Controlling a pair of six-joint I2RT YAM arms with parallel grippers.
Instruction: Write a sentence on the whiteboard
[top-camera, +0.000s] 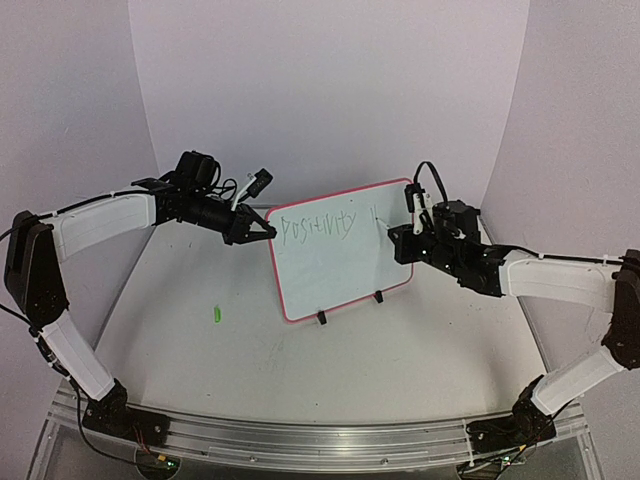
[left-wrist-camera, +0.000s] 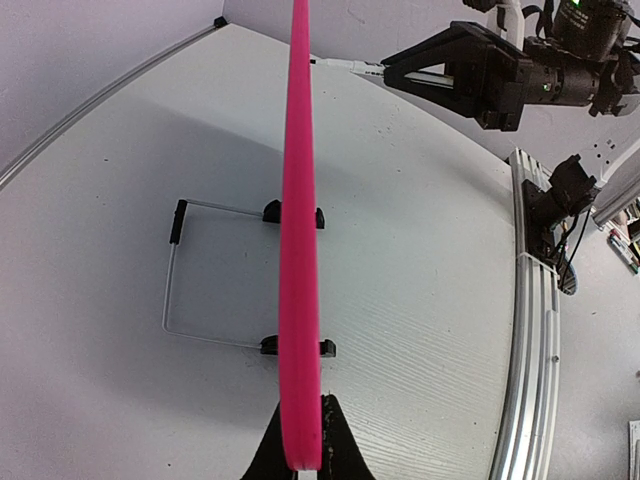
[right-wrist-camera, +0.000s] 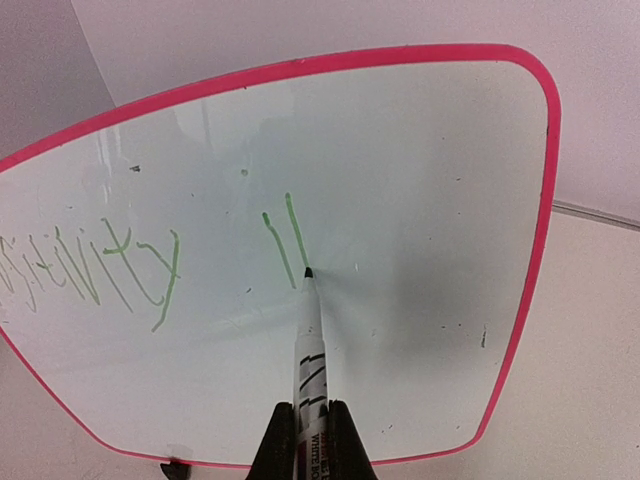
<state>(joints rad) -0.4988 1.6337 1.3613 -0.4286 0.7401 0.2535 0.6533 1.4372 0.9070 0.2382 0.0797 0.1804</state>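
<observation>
The whiteboard (right-wrist-camera: 400, 200) face, directly ahead of the right gripper (right-wrist-camera: 310, 405), is smooth, glossy white; it carries soft reflections and a few dark specks. Its rim (left-wrist-camera: 300, 250), clamped in the left gripper (left-wrist-camera: 303, 415), looks like smooth pink-red plastic with a slight sheen. The sentence (right-wrist-camera: 110, 265), left of the right gripper, is thin green ink, streaky and semi-transparent. The marker (right-wrist-camera: 308, 350), gripped by the right gripper, has a glossy white barrel with black print and a matt dark tip. The table (left-wrist-camera: 430, 300), below the left gripper, is matt white with a fine grain-like texture. The rail (left-wrist-camera: 530, 330), to the right of the left gripper, is brushed bare metal. Both grippers appear matt black.
</observation>
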